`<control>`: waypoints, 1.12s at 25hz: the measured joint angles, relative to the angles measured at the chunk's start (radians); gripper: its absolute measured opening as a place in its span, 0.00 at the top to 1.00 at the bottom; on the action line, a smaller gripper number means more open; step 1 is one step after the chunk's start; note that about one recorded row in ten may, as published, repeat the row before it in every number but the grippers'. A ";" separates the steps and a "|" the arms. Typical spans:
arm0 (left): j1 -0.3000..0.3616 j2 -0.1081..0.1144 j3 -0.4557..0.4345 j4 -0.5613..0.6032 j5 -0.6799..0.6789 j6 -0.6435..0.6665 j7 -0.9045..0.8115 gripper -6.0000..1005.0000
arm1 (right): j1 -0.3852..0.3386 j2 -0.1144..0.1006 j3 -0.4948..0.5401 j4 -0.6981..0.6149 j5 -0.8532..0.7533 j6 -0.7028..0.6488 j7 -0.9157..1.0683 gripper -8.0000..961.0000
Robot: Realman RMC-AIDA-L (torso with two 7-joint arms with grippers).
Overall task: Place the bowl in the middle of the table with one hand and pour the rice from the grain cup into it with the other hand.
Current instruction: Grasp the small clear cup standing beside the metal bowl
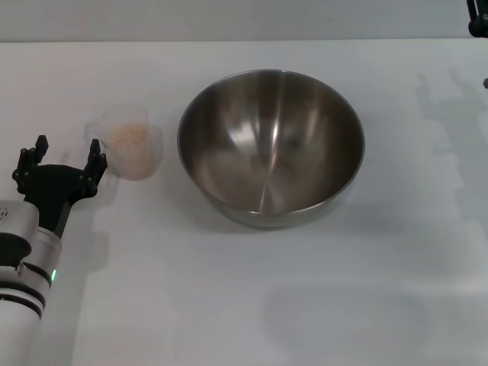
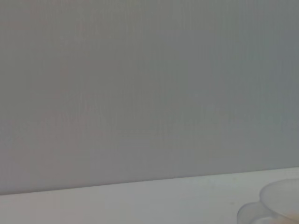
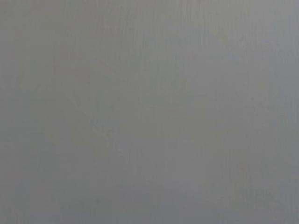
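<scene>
The bowl [image 1: 271,141] stands upright in the middle of the table [image 1: 305,305], and its steel inside holds nothing. The grain cup [image 1: 131,142] stands just left of it, with the rice [image 1: 130,137] in a pale heap inside. My left gripper [image 1: 65,156] is open and empty, low over the table to the left of the cup, one finger close to the cup's handle side but apart from it. The left wrist view catches the cup's rim [image 2: 275,205] at its edge. A dark part of my right arm [image 1: 478,19] shows at the far right corner.
The white table runs back to a grey wall [image 1: 229,19]. The right wrist view shows only plain grey. Shadows of the right arm fall on the table at the right [image 1: 450,99].
</scene>
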State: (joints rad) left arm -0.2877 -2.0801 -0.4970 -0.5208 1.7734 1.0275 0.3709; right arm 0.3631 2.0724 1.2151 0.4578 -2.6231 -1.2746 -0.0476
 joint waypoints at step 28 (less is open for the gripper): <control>-0.092 0.000 -0.001 0.064 -0.056 -0.075 -0.004 0.37 | 0.019 0.000 0.004 -0.004 0.002 0.008 0.000 0.45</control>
State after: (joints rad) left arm -0.3794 -2.0801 -0.4975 -0.4565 1.7177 0.9521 0.3665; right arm 0.3818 2.0727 1.2195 0.4541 -2.6212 -1.2663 -0.0475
